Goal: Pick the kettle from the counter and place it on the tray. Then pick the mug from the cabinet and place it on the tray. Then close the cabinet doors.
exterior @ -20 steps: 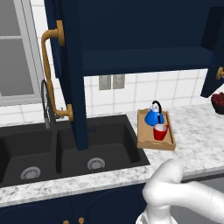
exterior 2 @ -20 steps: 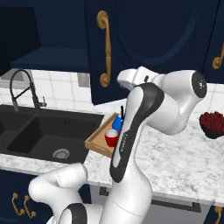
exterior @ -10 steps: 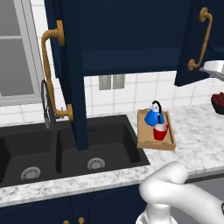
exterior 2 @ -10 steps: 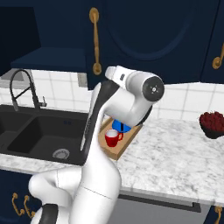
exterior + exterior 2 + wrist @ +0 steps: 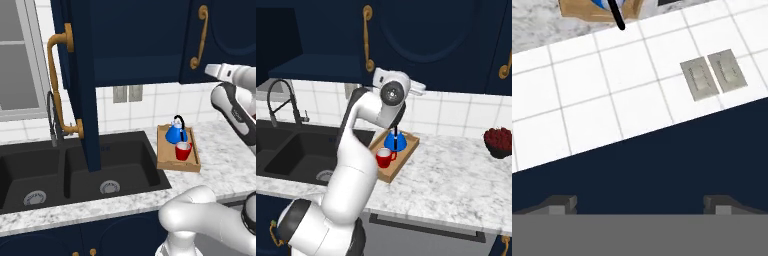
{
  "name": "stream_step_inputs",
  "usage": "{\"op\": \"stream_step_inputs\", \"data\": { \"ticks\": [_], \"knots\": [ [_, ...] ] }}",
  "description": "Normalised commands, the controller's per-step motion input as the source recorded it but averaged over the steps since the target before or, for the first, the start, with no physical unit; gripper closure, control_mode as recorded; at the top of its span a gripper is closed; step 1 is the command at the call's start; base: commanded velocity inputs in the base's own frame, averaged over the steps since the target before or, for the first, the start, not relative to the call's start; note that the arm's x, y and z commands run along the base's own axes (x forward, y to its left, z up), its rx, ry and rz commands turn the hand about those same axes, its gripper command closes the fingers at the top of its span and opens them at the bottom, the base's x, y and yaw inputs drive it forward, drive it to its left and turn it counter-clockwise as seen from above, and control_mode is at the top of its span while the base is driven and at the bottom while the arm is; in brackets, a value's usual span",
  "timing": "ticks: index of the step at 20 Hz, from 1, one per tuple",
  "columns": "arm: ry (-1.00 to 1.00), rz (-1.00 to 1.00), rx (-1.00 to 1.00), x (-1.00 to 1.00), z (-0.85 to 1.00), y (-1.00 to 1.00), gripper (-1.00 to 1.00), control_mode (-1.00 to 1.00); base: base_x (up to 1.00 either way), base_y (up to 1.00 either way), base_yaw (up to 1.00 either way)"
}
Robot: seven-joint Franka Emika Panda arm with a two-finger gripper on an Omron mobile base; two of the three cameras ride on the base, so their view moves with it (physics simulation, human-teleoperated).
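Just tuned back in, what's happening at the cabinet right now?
The kettle and mug both sit on the tray on the counter, so the picking is done. What remains is the cabinet doors: the right door looks nearly shut, while the left door stands wide open over the sink. The gripper is open and empty, up by the cabinet's underside, facing the tiled wall.

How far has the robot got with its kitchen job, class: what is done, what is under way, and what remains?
Done: the kettle and the mug both sit on the tray. Under way: the open, empty hand is raised by the cabinet's underside, with the right-hand door about shut. Left: the left-hand door stands open over the sink.
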Motion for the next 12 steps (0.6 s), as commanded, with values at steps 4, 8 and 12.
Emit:
{"op": "stream_step_inputs", "data": {
  "ticks": [4, 8, 12],
  "knots": [
    [-0.04, -0.2, -0.03, 0.9, 0.05, -0.19, -1.0, -1.0, 0.0, 0.0, 0.0],
    [-0.06, -0.17, -0.03, 0.82, 0.01, -0.27, -1.0, -1.0, 0.0, 0.0, 0.0],
    [-0.07, -0.14, -0.01, 0.67, 0.0, -0.36, -1.0, -1.0, 0.0, 0.0, 0.0]
  ]
}}
